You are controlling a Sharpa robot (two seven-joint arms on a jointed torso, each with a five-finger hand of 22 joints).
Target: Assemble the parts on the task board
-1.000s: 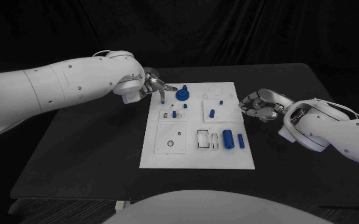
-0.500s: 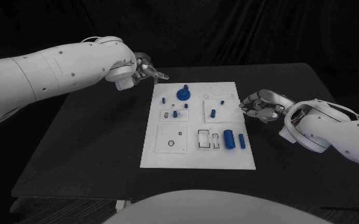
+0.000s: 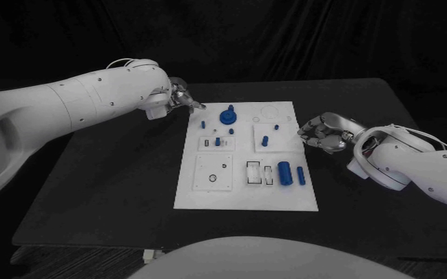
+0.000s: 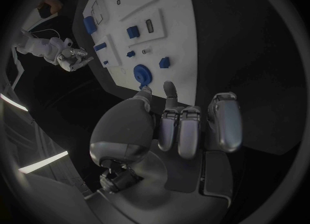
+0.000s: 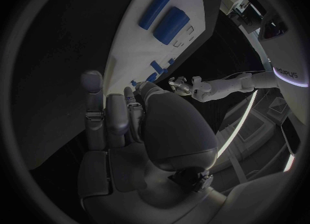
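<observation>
The white task board (image 3: 244, 195) lies in the middle of the black table. On its far part stand a blue round knob (image 3: 227, 117) and a small blue peg (image 3: 203, 124), which the left wrist view shows as knob (image 4: 141, 74) and peg (image 4: 164, 62). Two blue cylinders (image 3: 284, 173) lie side by side on the near right, also seen as cylinders (image 5: 169, 22). My left hand (image 3: 181, 95) hovers off the board's far left corner, holding nothing, fingers (image 4: 191, 125) pointing toward the board. My right hand (image 3: 322, 131) sits curled beside the board's right edge, with nothing in it.
More small blue pieces (image 3: 217, 141) and a short peg (image 3: 265, 141) stand in the board's middle blocks. A black-rimmed round hole is in the near left block. Bare black table (image 3: 112, 182) surrounds the board on all sides.
My left hand has drawn back from over the board's far left part to just off its corner, leaving the small peg standing there. The right hand has stayed still.
</observation>
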